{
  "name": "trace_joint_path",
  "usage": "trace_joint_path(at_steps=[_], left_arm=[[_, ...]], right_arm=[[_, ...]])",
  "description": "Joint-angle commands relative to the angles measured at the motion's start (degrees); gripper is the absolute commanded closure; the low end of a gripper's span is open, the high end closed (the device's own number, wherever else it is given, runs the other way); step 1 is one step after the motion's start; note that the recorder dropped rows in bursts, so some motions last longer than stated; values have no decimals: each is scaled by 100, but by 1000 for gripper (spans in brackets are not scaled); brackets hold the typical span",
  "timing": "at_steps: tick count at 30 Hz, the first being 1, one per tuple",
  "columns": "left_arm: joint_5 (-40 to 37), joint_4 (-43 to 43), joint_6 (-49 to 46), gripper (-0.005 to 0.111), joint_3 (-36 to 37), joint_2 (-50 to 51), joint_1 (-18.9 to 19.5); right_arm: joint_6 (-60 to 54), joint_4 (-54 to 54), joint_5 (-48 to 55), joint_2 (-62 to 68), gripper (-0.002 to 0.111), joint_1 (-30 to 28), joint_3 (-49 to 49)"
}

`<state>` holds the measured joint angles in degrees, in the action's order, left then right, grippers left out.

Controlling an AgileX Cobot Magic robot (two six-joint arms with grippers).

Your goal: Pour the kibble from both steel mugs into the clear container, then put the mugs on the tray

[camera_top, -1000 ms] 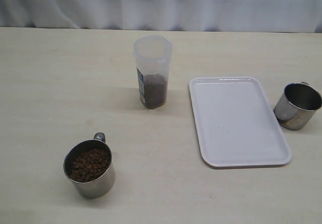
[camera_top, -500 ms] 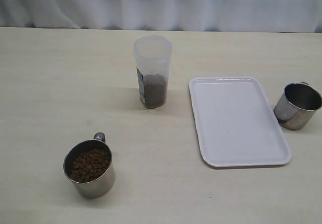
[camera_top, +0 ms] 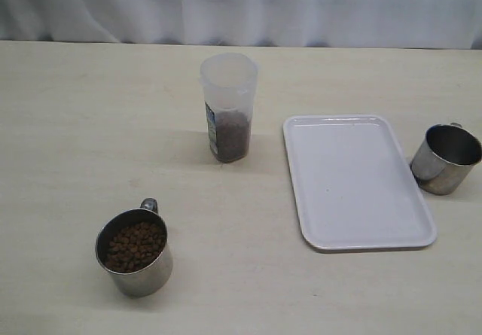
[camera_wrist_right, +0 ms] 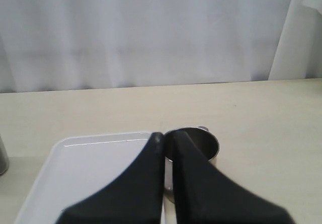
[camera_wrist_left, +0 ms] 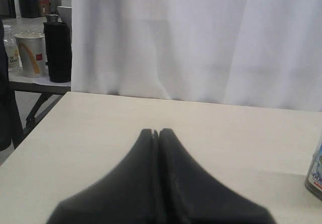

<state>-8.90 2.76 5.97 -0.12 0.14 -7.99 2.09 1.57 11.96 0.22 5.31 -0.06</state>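
One steel mug [camera_top: 134, 251] full of kibble [camera_top: 135, 245] stands near the front left of the table, handle toward the back. The clear container [camera_top: 228, 108] stands mid-table, its lower part holding kibble. The white tray [camera_top: 354, 181] lies bare to its right. The second steel mug [camera_top: 446, 158], dark inside with no kibble showing, stands on the table just right of the tray. Neither gripper shows in the exterior view. My left gripper [camera_wrist_left: 155, 132] is shut on nothing, over bare table. My right gripper [camera_wrist_right: 168, 136] is shut, well short of the second mug [camera_wrist_right: 209, 143] and the tray [camera_wrist_right: 90, 168].
A white curtain [camera_top: 241, 7] hangs along the table's far edge. In the left wrist view, the container's edge [camera_wrist_left: 316, 176] shows at the side, and beyond the table end stands another table with a paper cup [camera_wrist_left: 31, 55] and a dark flask [camera_wrist_left: 58, 52].
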Motion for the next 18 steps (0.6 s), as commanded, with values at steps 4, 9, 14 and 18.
trace_joint_path(at_steps=[4,9,14,18], left_arm=[[64,-20,5,107,12,-14,-1],[64,-20,5,107,12,-14,-1],[533,-21,5,107,12,-14,-1],[2057,-71,289,107,12,-14,-1]], right_arm=[[21,59,-48,-22,104,15,6],[21,59,-48,-22,104,15,6],[21,59,-48,-22,104,15,6],[21,59,-48,-22,104,15,6]])
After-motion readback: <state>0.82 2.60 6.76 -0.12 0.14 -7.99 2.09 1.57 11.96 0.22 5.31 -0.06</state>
